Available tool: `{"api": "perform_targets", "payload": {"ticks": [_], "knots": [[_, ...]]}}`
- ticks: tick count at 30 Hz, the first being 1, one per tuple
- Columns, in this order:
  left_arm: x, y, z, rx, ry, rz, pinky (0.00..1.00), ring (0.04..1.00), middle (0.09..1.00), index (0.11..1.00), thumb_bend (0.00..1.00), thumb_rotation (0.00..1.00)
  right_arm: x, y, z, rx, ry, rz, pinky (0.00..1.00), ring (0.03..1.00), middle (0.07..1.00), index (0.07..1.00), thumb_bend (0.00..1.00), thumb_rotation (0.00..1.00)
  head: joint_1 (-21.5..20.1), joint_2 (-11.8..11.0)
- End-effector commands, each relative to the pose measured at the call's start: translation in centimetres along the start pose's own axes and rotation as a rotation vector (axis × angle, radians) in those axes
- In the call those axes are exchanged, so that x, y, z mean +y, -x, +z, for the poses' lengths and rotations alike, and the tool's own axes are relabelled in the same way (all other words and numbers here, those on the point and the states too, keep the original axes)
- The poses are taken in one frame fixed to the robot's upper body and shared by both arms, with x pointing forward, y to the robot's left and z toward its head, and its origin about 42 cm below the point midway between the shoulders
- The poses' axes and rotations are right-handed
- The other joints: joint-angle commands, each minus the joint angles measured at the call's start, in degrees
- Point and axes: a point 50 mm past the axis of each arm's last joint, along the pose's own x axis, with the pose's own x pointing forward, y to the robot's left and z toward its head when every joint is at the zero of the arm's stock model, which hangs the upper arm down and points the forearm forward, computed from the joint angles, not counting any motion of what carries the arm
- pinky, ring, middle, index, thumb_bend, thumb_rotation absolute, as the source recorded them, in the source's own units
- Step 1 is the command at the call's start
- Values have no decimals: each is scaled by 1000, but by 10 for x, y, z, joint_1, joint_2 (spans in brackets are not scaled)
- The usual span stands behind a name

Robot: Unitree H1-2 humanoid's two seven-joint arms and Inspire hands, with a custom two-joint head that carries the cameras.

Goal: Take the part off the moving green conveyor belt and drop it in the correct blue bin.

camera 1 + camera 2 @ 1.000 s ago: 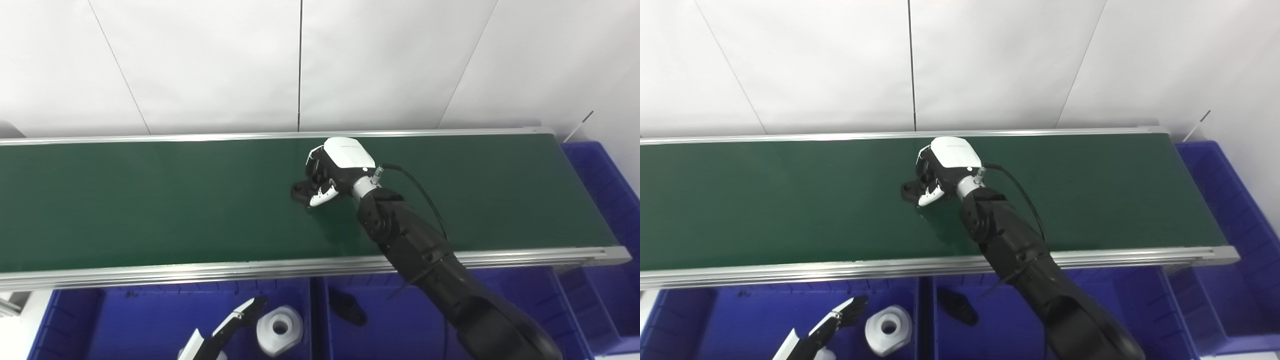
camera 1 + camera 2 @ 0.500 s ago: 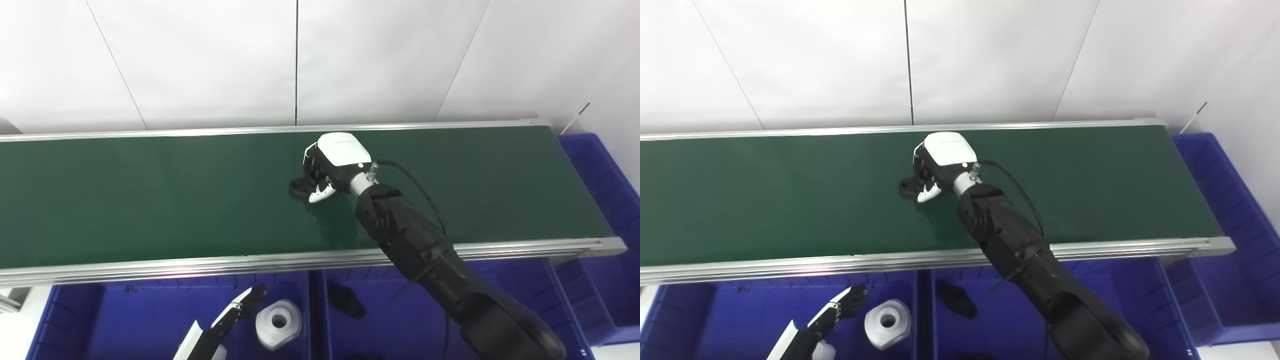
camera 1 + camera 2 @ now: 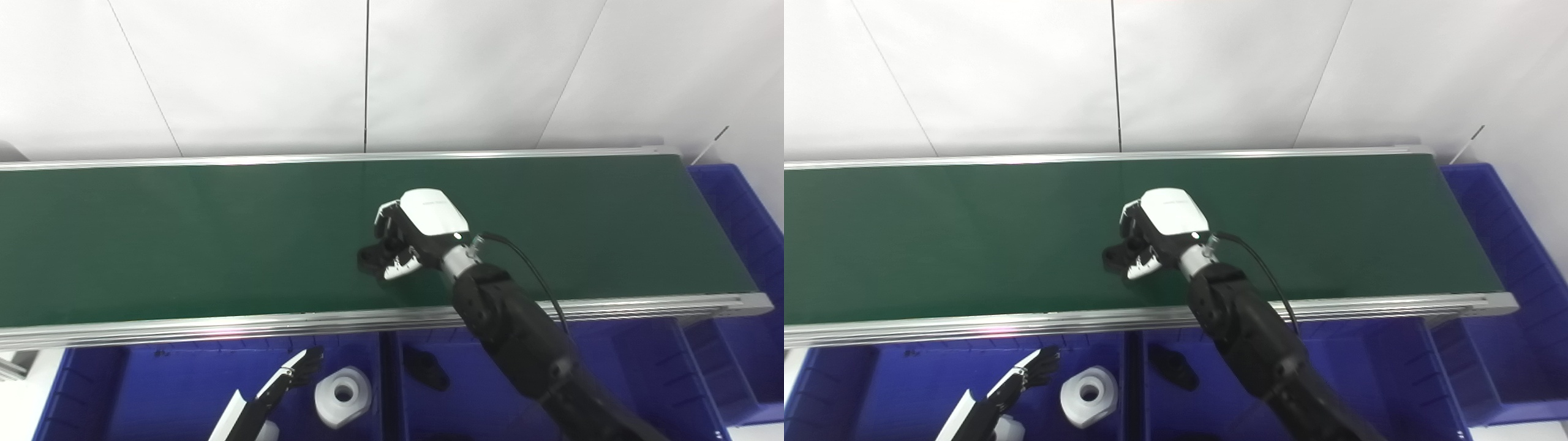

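Observation:
My right hand (image 3: 411,236) is over the green conveyor belt (image 3: 184,239), near its front edge, shut on a small black part (image 3: 370,259) that sticks out to the left of its fingers. The same hand (image 3: 1157,231) and black part (image 3: 1113,256) show in the right eye view. My left hand (image 3: 278,392) hangs low over the left blue bin (image 3: 153,398) with its fingers straight and apart, holding nothing.
A white ring-shaped part (image 3: 343,396) lies in the left blue bin. A black part (image 3: 427,370) lies in the middle blue bin (image 3: 612,373). Another blue bin (image 3: 744,226) stands at the belt's right end. A white wall stands behind the belt.
My right hand has moved toward the belt's front edge with the black part held in it. The left hand has barely moved.

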Motion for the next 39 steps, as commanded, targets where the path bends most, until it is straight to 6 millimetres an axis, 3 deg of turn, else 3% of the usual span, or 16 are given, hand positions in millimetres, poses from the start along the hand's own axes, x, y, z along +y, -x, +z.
{"api": "perform_targets", "payload": {"ticks": [1, 7, 8, 10, 18, 25, 30, 39], "knots": [[3, 0, 7, -38, 29, 6, 813, 859, 894, 898, 762, 330, -30, 1, 4, -6, 16, -96, 222, 376, 488, 505, 517, 0, 0, 1], [2, -2, 7, -38, 37, 12, 804, 859, 895, 896, 760, 323, -40, 34, 1, -4, -29, -176, 215, 397, 503, 486, 520, 0, -3, 3], [2, -2, 7, -37, 41, 13, 803, 861, 895, 896, 760, 319, -41, 40, 1, -4, -33, -183, 194, 306, 484, 486, 527, 0, -4, 3], [2, -3, 7, -35, 48, 13, 805, 866, 898, 895, 767, 327, -43, 53, 0, 3, -57, -196, 175, 251, 474, 485, 530, 0, -5, 3], [3, -11, 7, -38, 64, 22, 806, 865, 897, 895, 775, 323, -40, 103, -4, 48, -118, -196, 171, 215, 469, 485, 531, 0, -10, 4], [9, -18, 8, -44, 78, 27, 821, 866, 901, 898, 777, 317, -23, 144, -12, 78, -176, -165, 138, 202, 470, 485, 529, 0, -34, 1], [16, -20, 8, -41, 100, 40, 835, 869, 898, 908, 786, 311, 4, 177, -18, 142, -193, -101, 157, 223, 470, 484, 529, 0, -49, -17], [28, -25, 5, -37, 101, 82, 830, 852, 884, 905, 770, 325, 31, 204, -28, 186, -159, 10, 138, 208, 469, 483, 531, 0, -83, -16]]}}
